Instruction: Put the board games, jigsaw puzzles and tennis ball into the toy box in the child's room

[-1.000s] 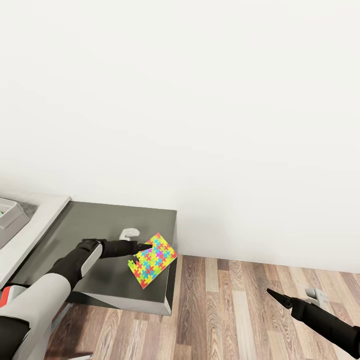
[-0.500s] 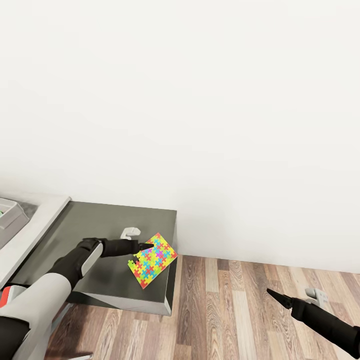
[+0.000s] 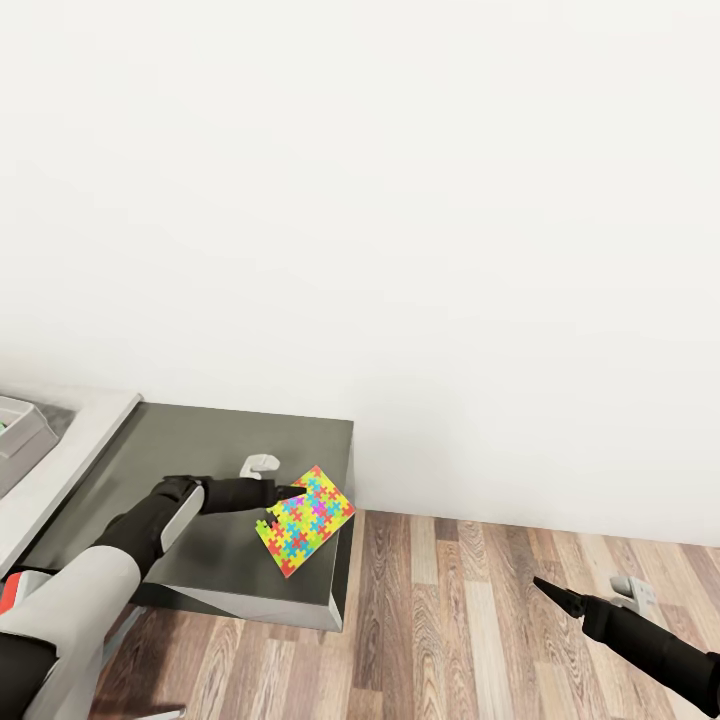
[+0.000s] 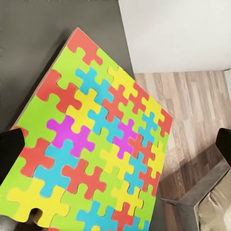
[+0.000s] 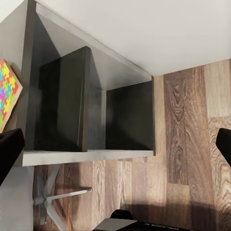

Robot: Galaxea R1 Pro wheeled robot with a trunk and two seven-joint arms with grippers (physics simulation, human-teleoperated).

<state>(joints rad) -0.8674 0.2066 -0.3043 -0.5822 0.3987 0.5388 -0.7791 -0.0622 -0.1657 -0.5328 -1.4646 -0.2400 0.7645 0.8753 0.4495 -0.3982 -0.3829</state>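
One jigsaw puzzle (image 3: 305, 520), a thin card of bright interlocking pieces, lies on the dark grey cabinet top (image 3: 200, 450) at the table's right end, its corner reaching the cabinet's right edge. My left gripper (image 3: 279, 507) is open at the puzzle's left edge. In the left wrist view the gripper (image 4: 117, 147) has its two fingertips far apart on either side of the jigsaw puzzle (image 4: 96, 144). The toy box (image 3: 20, 432) peeks in at the far left on the pale table (image 3: 75, 455). My right gripper (image 3: 552, 591) hangs open and empty over the floor; in its wrist view the gripper (image 5: 117, 147) shows wide-spread fingertips.
A white wall rises directly behind the cabinet. Wood floor (image 3: 480, 620) stretches to the right of it. The right wrist view looks at the cabinet's open dark shelves (image 5: 91, 106), the puzzle's edge (image 5: 7, 91) and a chair base (image 5: 53, 199) on the floor.
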